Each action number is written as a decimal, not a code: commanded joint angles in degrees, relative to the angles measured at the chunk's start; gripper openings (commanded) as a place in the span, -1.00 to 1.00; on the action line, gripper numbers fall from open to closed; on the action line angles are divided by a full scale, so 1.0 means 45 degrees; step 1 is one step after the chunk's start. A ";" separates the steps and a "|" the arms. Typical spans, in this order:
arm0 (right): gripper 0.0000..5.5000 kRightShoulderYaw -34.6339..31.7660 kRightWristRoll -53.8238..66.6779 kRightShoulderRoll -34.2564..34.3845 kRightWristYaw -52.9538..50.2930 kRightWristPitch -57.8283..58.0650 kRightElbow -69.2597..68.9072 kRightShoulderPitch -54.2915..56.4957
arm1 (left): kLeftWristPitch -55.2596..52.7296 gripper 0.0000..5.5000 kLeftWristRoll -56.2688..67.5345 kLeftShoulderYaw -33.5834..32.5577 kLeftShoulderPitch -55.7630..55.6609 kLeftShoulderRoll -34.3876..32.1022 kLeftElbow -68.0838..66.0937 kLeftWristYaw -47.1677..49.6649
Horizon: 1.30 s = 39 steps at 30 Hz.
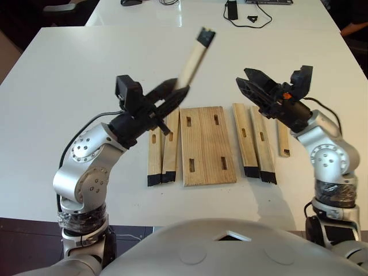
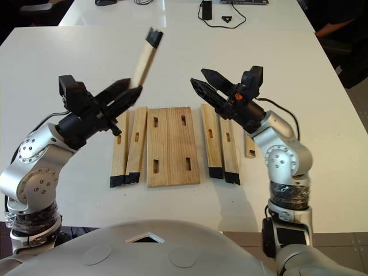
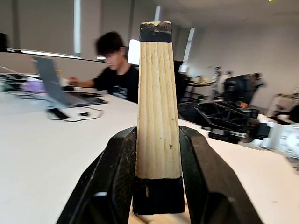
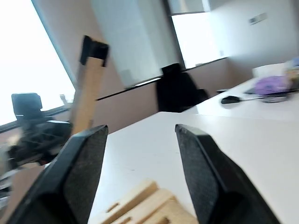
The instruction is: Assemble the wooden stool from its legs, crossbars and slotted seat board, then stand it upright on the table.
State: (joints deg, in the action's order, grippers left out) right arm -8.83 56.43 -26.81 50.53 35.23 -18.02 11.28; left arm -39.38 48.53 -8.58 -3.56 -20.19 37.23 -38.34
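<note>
Held bar: one short bar is in my left gripper (image 1: 172,95). It is clamped near its lower end, raised off the table (image 1: 69,69) and tilted, with its dark tip up.
Left gripper: closed on that bar, with a finger (image 3: 117,172) pressed to each side. It sits above the left edge of the board.
Right gripper: my right gripper (image 1: 244,79) has its fingers spread with nothing between them. It hovers over the far ends of the right-hand legs.
Board: one seat board (image 1: 207,144) lies flat mid-table, with four slots cut through it.
Legs on the table: four.
Left pair: two legs (image 1: 163,150) lie side by side, touching, just left of the board, dark tips toward me.
Right pair: two legs (image 1: 254,141) lie side by side, just right of the board, dark tips toward me, a slot in each.
Short bar: one short bar (image 1: 283,141) lies flat near the right pair's outer side, partly under my right arm.
Count: four legs, two short bars, one board.
</note>
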 commanded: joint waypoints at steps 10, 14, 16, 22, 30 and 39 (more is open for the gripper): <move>-0.04 0.0675 0.0928 -0.1306 0.2308 0.1248 -0.0170 0.1741 | -0.1007 -0.53 0.1772 0.1083 -0.1045 -0.1968 -0.0842 -0.2026; -0.04 0.0871 0.0474 -0.1331 0.2686 0.1076 0.0021 0.1929 | -0.0758 -0.53 0.1550 0.1478 -0.1016 -0.2120 -0.0912 -0.2376; -0.04 0.0993 0.0246 -0.1380 0.2900 0.1005 0.0042 0.2027 | -0.0654 -0.53 0.1516 0.1560 -0.1003 -0.2133 -0.0953 -0.2446; -0.15 0.1184 -0.0327 -0.1619 0.3494 0.0877 0.0045 0.1942 | -0.0429 -0.53 0.1225 0.1721 -0.0889 -0.2311 -0.1037 -0.2600; -0.50 0.1444 -0.0732 -0.1719 0.4021 0.0757 0.0140 0.1837 | -0.0340 -0.53 0.0704 0.2173 -0.0626 -0.2668 -0.1119 -0.2834; -0.52 0.1821 -0.1947 -0.1932 0.4452 -0.0075 0.0321 0.1457 | -0.0376 -0.53 0.0647 0.2192 -0.0836 -0.2700 -0.1400 -0.2621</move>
State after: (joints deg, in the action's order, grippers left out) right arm -1.06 50.28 -34.22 70.62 35.99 -16.77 18.37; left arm -40.67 51.72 1.60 -6.32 -32.30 31.78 -51.73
